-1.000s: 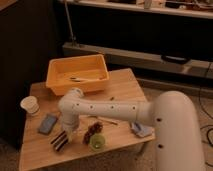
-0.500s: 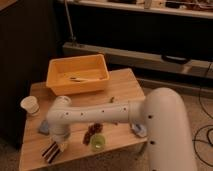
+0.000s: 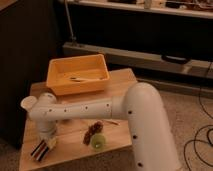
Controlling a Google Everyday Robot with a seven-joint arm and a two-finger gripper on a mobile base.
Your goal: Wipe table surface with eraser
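Table [image 3: 75,131], near corner — gripper [image 3: 42,149] now closer to the edge — grip unclear

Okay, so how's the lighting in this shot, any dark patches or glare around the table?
Camera view: the light is warm and dim. The table and the orange bin are evenly lit. The white arm is the brightest thing, with no hard glare. The space behind the table is nearly black. The gripper, low at the table's front left corner, looks darker than the arm above it.
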